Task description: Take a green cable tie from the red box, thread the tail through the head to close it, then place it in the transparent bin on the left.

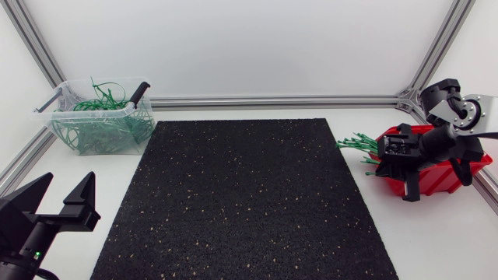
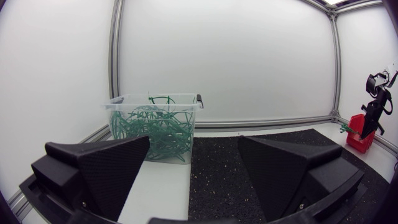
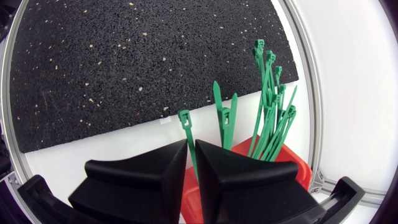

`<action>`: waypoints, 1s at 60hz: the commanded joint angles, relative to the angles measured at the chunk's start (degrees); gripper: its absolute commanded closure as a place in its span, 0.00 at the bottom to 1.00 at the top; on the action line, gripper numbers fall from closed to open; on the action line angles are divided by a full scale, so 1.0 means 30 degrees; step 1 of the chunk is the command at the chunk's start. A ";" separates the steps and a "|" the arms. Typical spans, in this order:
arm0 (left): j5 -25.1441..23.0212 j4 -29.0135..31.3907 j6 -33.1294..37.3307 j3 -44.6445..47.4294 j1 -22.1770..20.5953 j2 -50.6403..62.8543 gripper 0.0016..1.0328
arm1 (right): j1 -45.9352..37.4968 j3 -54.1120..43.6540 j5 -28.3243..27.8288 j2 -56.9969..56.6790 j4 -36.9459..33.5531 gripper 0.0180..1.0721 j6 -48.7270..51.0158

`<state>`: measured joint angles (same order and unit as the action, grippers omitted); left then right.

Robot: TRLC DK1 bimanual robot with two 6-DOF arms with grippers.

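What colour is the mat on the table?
The mat is black with pale speckles, clearest in the right wrist view.

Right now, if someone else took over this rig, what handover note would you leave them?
Left end effector: open and empty, at the table's near left, beside the black mat.
Right end effector: over the red box, shut on one green cable tie, which is straight and not closed.
The spare ties stick out of the box toward the mat.
The clear bin sits at the far left with a heap of green ties in it.
Done: one tie gripped.
Left: lift it out, thread the tail through the head, and put it in the bin.
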<state>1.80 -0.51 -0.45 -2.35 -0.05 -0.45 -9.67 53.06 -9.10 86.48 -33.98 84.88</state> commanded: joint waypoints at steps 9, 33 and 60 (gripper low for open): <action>0.0043 0.0376 -0.0261 0.0754 -0.0040 -0.0026 0.04 | 0.0089 -0.0489 0.0017 -0.0759 0.0369 0.94 0.0095; 0.0043 0.0288 -0.0319 0.0754 -0.0187 -0.0114 0.04 | 0.0089 0.0244 -0.1389 -0.4070 -0.0833 0.94 -0.0520; 0.0043 -0.0796 -0.0232 0.0812 -0.0128 -0.0144 0.04 | 0.0148 0.3994 -0.4846 -0.6824 -0.5403 0.94 -0.3567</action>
<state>1.83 -1.72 -0.45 -2.33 -0.49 -0.45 -9.69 62.30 -22.20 67.33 -47.94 77.01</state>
